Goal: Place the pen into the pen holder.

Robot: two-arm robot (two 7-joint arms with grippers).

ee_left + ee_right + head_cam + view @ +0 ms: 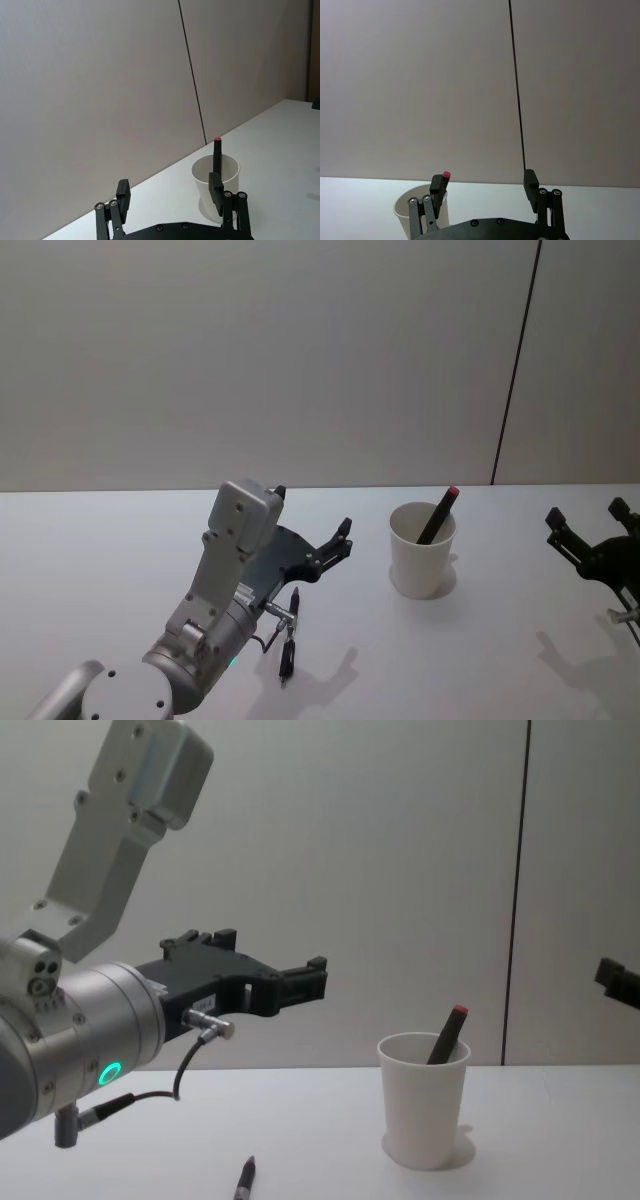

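Your left gripper hangs above the table, left of the pen holder. Its fingers are spread wide with nothing between them. Your right gripper sits over the table's right edge, also splayed and empty; the head view cuts it off at the frame edge.

The pen holder stands right of the middle, toward the far edge. A red-capped pen leans inside it, its lower part hidden by the cup wall.

The head view gives you what the wrist views don't: a loose pen lying flat toward the near edge, left of the holder and well apart from it, beneath the left arm. A cable plug on the arm crosses over its upper end. In the chest view its far end pokes up from the bottom edge, and the rest is cut off.
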